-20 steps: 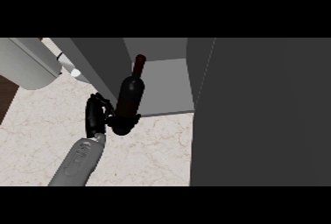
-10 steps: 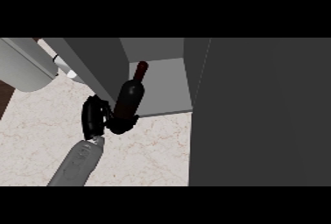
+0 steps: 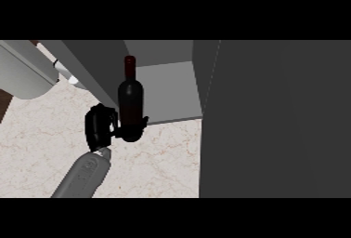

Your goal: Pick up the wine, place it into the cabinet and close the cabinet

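The left hand (image 3: 101,126) is curling its fingers round the base of the wine (image 3: 130,97). The wine is sitting at the front edge of the open cabinet (image 3: 168,88), neck pointing inward, just above the counter (image 3: 41,139).

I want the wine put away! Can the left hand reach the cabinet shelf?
Probably yes. The left hand holds the wine bottle right at the shelf front, and the cabinet door stands open.
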Robot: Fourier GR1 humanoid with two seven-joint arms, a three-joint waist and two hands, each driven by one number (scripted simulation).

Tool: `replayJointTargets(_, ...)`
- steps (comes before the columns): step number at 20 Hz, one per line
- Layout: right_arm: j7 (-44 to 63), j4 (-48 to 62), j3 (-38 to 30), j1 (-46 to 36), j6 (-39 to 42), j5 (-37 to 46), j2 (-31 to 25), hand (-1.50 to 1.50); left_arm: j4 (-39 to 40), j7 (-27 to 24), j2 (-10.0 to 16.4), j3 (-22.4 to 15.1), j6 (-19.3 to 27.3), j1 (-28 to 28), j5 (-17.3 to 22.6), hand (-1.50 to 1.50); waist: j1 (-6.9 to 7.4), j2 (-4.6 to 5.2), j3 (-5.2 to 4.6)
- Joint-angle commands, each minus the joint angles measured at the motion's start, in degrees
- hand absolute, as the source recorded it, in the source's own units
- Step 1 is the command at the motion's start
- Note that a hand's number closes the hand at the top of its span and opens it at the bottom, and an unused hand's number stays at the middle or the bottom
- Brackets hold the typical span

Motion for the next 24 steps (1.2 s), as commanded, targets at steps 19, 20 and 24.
replayJointTargets(19,-0.07,-0.4,-0.49,0.33,2.33,-2.69,-0.95,-1.5,8.33,16.67,-2.5,-3.92,0.38,-11.32,-15.0,-1.5,-4.54,2.22,-0.82)
replayJointTargets(20,0.38,-0.59,-0.41,0.36,2.31,-3.17,-0.95,-1.5,7.99,17.51,-3.17,-4.3,0.28,-11.32,-15.62,-1.5,-4.75,2.29,-0.82)
replayJointTargets(24,0.22,-0.37,-0.88,0.24,2.39,-3.31,-0.88,-1.5,8.37,20.83,-3.24,-4.51,-1.93,-12.25,-17.5,-1.5,-3.86,2.08,-0.88)
